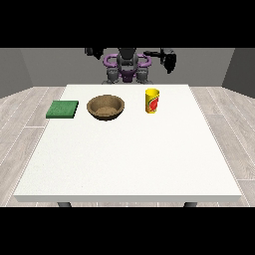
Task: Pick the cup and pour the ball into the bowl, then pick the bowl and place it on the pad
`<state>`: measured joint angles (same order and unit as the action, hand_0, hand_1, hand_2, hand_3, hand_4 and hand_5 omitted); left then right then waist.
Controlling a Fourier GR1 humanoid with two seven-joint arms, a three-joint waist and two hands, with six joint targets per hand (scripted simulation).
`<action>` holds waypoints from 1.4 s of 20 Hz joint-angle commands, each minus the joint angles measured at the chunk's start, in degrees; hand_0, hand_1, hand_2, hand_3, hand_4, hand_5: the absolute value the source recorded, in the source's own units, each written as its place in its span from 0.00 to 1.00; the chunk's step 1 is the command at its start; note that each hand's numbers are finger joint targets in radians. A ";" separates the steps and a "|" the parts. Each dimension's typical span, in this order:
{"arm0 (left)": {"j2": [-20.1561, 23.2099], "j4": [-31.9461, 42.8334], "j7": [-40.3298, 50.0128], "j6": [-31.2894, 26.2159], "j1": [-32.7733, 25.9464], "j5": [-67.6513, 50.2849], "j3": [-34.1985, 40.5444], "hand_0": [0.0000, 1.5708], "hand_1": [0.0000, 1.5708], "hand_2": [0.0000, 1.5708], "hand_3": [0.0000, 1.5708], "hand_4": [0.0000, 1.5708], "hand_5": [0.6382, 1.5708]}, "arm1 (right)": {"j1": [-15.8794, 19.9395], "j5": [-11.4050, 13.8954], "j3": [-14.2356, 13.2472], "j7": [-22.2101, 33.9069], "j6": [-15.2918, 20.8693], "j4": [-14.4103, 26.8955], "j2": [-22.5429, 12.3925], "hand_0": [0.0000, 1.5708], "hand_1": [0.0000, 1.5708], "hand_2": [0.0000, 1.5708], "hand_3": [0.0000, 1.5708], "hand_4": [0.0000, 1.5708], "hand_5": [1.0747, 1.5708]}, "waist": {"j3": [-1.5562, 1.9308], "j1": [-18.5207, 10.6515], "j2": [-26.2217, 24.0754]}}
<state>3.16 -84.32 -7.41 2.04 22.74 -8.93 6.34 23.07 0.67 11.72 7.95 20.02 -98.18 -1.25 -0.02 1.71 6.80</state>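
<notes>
Front view: cup (152, 100) stands well below hand (170, 61) at right.

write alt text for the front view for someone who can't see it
A large white table holds three things in a row near its far edge: a green pad at the view's left, a brown bowl in the middle and a yellow cup at the right. The robot stands behind, both hands raised off the table.

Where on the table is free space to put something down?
The whole near half of the table is bare. Crowded: the far strip, where pad, bowl and cup stand in a row, with narrow gaps between.
</notes>
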 commanded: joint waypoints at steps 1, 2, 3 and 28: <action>-3.00 3.06 -7.56 1.08 -2.14 3.46 -2.75 0.00 0.00 0.00 0.00 0.00 0.98 | 2.09 -0.27 -4.05 -1.57 -1.94 3.07 -2.51 0.00 0.00 0.27 0.44 0.44 1.00 | 0.01 0.22 3.11; -1.65 3.58 -8.59 -3.18 -4.61 1.07 -2.27 0.00 0.00 0.00 0.00 0.00 0.98 | 6.18 0.18 -7.96 1.43 -0.69 3.32 -4.61 0.00 0.00 0.25 0.44 0.44 1.00 | -0.01 -2.05 3.41; -0.13 4.11 -12.20 -3.79 -3.28 1.46 -0.88 0.00 0.00 0.00 0.00 0.00 0.97 | 2.76 -1.09 -7.30 -5.36 -2.70 3.56 -4.66 0.00 0.00 0.24 0.43 0.44 1.00 | 0.01 -0.46 8.37; 0.51 39.79 -31.79 -0.65 7.35 4.42 4.46 0.00 0.00 0.00 0.00 0.00 0.95 | 8.10 -5.70 -17.85 -7.32 -12.31 15.18 -10.81 0.00 0.00 0.22 0.33 0.41 0.99 | 0.00 2.90 4.84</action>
<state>3.88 -48.58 -39.45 0.25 26.67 -4.28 10.15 30.69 -4.26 -5.19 0.66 8.44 -83.86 -12.01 -0.02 4.00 12.34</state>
